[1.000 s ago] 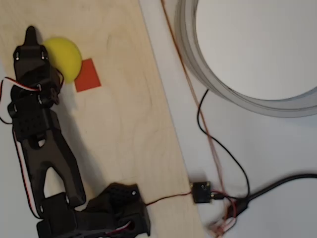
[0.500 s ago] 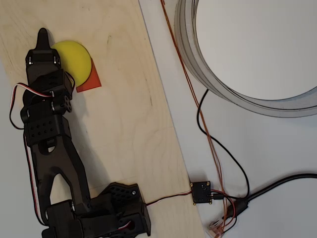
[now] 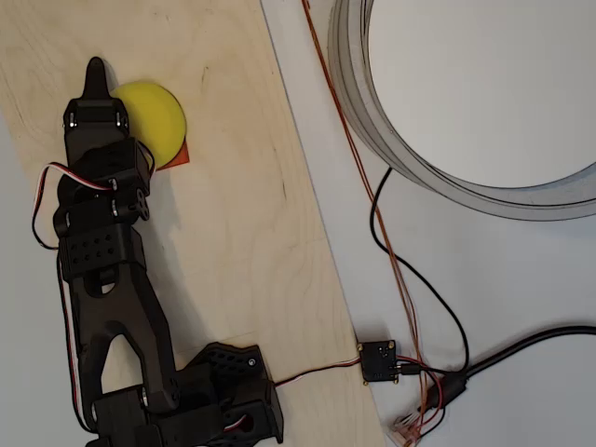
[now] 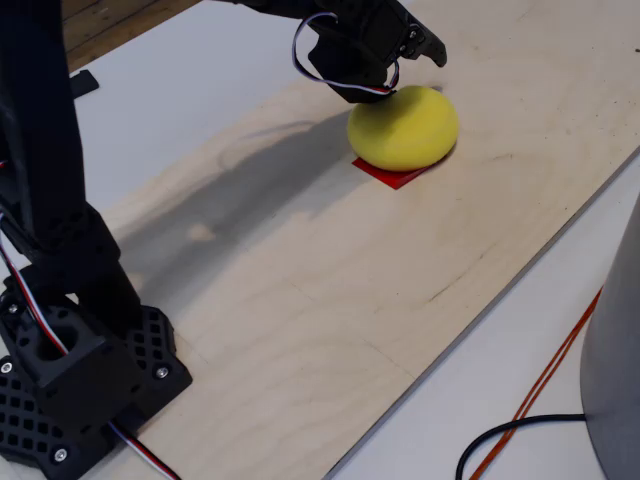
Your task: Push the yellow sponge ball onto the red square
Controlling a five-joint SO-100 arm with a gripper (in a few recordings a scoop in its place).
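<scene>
The yellow sponge ball (image 3: pixel 156 119) (image 4: pixel 405 128) rests on the wooden board, covering most of the red square (image 3: pixel 177 156) (image 4: pixel 394 176); only a corner of red peeks out beneath it. My black gripper (image 3: pixel 95 67) (image 4: pixel 436 53) is pressed against the ball's left side in the overhead view, its fingers part open with nothing between them. In the fixed view the gripper is against the ball's far side.
The wooden board (image 3: pixel 251 233) ends in a slanted right edge. Beyond it lie a large grey round tub (image 3: pixel 372 112), an orange wire, black cables (image 3: pixel 419 279) and a small circuit board (image 3: pixel 379 361). The arm's base (image 4: pixel 70 370) stands at the board's near left.
The arm swung right, pushing the ball with it. The ball rolled from beside the red square onto it, hiding nearly all of the patch.
</scene>
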